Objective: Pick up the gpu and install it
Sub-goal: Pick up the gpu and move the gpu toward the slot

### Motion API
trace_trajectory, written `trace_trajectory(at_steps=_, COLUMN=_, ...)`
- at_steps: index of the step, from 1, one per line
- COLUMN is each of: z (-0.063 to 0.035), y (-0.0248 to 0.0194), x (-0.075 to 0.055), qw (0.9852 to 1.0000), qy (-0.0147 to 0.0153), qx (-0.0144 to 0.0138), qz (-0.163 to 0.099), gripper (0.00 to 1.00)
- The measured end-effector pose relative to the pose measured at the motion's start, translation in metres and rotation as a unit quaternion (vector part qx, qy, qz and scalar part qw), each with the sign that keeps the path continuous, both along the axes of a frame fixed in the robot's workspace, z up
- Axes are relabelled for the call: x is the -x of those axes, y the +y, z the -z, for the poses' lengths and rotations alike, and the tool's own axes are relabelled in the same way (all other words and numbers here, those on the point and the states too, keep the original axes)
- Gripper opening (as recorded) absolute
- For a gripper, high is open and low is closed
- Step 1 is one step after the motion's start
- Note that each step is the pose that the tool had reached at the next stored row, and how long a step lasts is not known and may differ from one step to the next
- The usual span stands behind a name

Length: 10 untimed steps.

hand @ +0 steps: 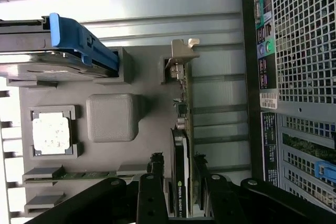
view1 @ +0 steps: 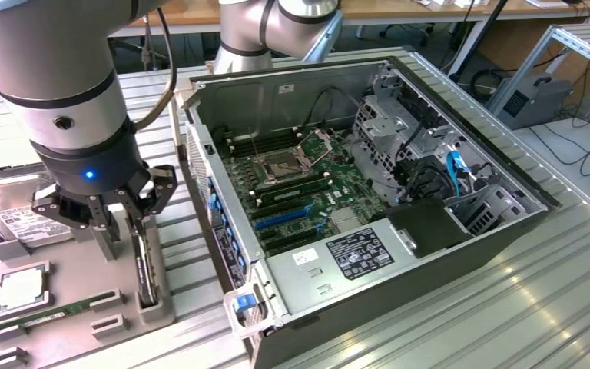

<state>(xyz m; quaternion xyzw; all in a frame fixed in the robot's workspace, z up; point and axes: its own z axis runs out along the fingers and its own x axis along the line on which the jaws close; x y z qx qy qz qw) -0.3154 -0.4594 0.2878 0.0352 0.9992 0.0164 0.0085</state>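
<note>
Standing on its long edge, the gpu (view1: 148, 269) sits in a slot of the grey holder tray (view1: 80, 273), just beside the open computer case (view1: 274, 100) on the exterior view's left. The gripper (view1: 126, 231) points straight down over it, jaws apart and straddling the card, one of its fingers (hand: 156, 182) on each side. The arm (view1: 59, 92) rises upright outside the case. A hard drive (view1: 13, 211) and RAM stick (view1: 49, 315) lie farther from the case
</note>
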Motion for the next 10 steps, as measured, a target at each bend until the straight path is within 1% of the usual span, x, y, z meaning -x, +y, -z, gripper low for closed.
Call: trace_trajectory(at_steps=10, z=0.0063, y=-0.0004, x=0.0001, qw=1.0, qy=-0.0001, qx=-0.0001, qz=0.0, gripper=0.36)
